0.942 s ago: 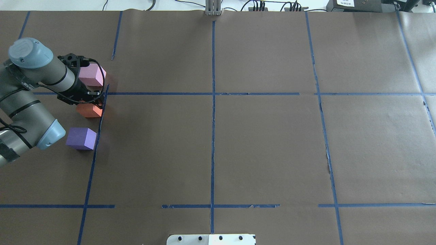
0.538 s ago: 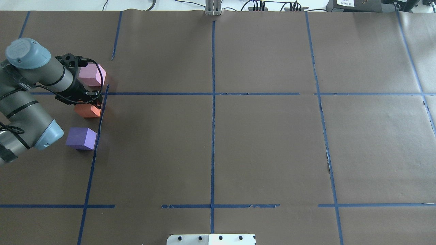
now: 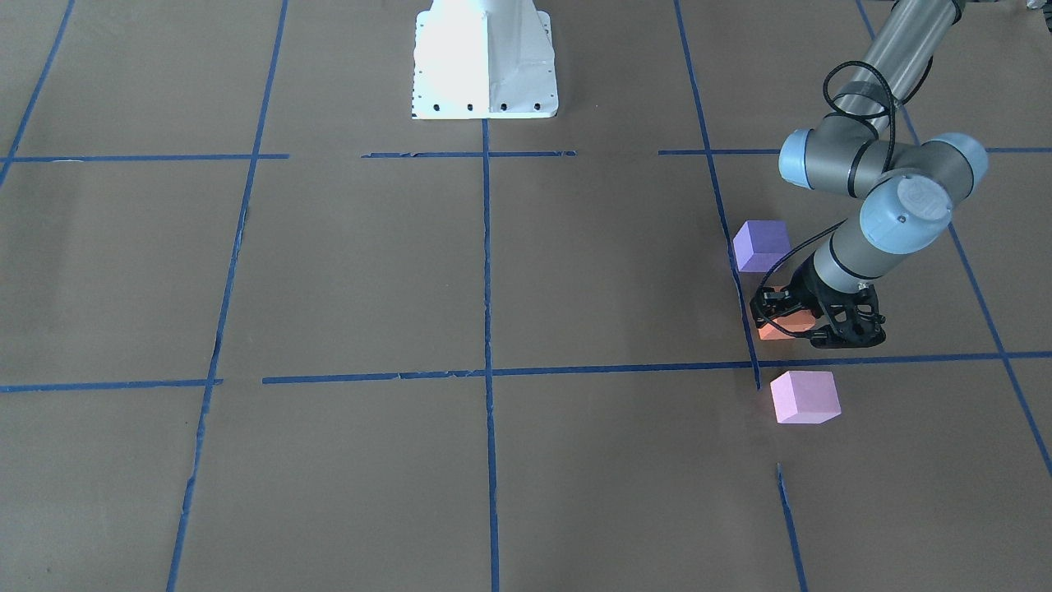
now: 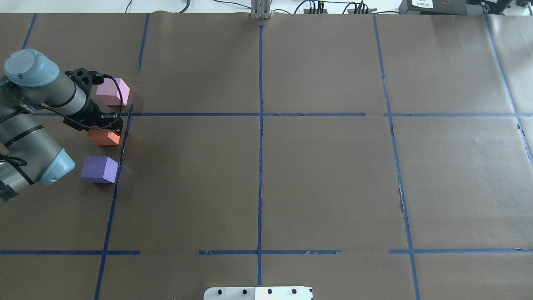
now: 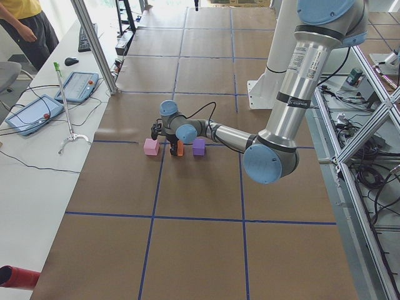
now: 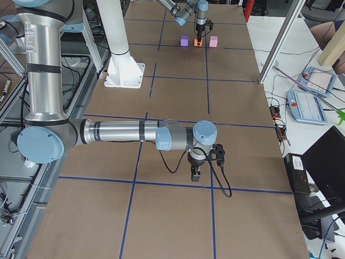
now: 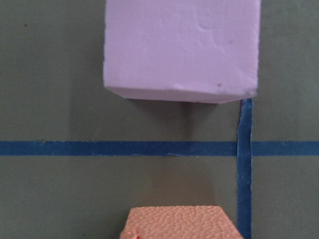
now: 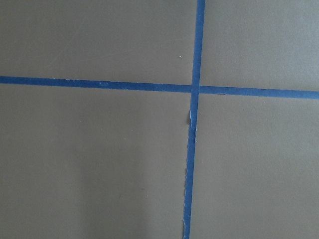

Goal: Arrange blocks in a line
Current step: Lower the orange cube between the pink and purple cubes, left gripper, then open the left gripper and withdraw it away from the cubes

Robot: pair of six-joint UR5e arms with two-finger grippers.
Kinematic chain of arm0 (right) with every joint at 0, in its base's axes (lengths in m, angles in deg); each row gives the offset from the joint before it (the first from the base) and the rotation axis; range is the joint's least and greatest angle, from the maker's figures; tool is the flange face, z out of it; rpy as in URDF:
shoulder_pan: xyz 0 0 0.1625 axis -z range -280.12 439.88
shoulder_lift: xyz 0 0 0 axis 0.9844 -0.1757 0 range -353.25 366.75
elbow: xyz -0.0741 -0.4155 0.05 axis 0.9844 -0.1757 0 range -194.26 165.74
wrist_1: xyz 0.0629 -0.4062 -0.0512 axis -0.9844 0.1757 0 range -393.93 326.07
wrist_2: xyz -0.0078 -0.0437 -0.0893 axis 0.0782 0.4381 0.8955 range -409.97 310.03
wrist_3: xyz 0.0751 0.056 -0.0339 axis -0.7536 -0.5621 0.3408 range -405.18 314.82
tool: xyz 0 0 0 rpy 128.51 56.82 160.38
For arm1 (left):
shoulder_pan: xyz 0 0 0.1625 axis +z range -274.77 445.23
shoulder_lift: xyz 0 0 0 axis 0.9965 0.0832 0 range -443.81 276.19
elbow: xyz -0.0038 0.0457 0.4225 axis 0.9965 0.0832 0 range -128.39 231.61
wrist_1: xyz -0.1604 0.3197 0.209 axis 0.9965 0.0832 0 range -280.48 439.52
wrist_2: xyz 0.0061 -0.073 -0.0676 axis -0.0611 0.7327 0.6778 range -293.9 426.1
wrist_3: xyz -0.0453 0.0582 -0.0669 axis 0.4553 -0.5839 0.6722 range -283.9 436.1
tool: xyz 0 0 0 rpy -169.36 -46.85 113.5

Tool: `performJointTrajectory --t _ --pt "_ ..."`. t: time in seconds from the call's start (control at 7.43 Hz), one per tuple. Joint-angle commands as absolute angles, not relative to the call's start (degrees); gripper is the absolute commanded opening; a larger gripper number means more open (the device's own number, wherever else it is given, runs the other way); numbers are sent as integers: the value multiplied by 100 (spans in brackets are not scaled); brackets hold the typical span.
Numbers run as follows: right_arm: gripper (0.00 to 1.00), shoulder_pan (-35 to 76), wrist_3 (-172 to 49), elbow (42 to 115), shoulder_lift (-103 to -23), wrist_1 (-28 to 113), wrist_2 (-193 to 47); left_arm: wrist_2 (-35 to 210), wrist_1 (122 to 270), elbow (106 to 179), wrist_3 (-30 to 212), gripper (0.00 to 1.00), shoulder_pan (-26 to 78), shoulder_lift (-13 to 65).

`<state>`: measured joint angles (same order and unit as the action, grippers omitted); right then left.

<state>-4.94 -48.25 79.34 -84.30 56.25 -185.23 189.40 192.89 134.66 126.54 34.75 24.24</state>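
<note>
Three blocks stand near a blue tape line at the table's left. The pink block (image 4: 112,91) is farthest from the robot, the orange block (image 4: 102,137) is in the middle and the purple block (image 4: 99,169) is nearest. My left gripper (image 4: 109,124) stands over the orange block (image 3: 771,331) with its fingers down around it, now opening. The left wrist view shows the orange block's top (image 7: 177,223) at the bottom edge and the pink block (image 7: 182,47) ahead, beyond a tape line. My right gripper (image 6: 194,175) shows in the exterior right view, well above bare paper; I cannot tell its state.
Brown paper with blue tape lines (image 4: 260,125) covers the table. The robot's white base (image 3: 485,57) stands at the middle of the near edge. A side table with tablets (image 5: 31,112) and a person (image 5: 25,25) are beyond the far edge.
My left gripper and the orange block in it have shifted a little to the left in the overhead view, away from the tape line. The pink and purple blocks have not moved.
</note>
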Motion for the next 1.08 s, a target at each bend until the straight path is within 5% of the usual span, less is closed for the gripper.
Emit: performJointTrajectory --t 0.0,0.94 --pt "100 -493 -4826 7934 -8430 5633 -18524 18941 19290 13467 12646 100 3469 2421" --pt "100 -493 -4826 7934 -8430 5624 -18524 18941 18668 15065 12611 100 2811 1885"
